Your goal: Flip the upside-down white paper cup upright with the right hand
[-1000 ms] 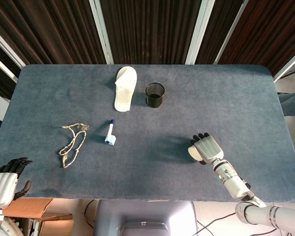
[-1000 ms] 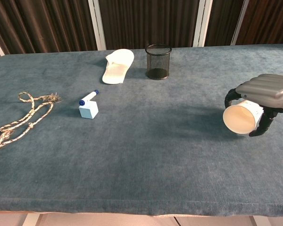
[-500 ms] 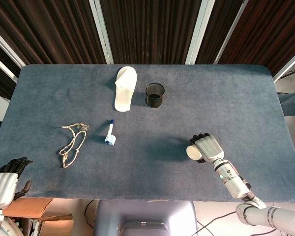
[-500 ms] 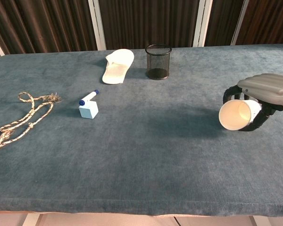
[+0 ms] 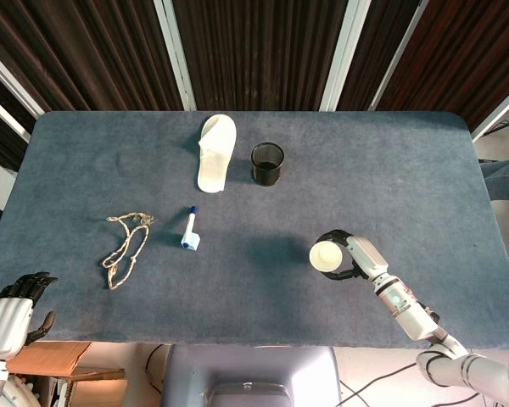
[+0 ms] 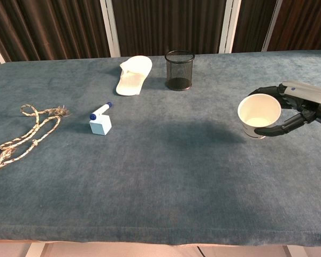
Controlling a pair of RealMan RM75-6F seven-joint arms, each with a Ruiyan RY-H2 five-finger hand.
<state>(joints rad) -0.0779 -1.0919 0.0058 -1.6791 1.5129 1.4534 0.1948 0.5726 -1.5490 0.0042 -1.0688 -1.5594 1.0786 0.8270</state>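
**Cup turns mouth-up in right hand**

The robot's right hand [image 6: 294, 110] grips the white paper cup [image 6: 259, 114] above the blue felt-covered table [image 6: 166, 176]; the cup, whose mouth faced sideways half a second ago, now tilts nearly upright and sits further left. The left hand [image 5: 8, 318] hangs off the table's near-left corner, fingers curled, holding nothing. Well apart lie a black mesh pen holder [image 6: 179, 70], white slipper [image 6: 133, 74], blue-capped marker on its white block [image 6: 100, 120] and frayed rope [image 6: 27, 134].
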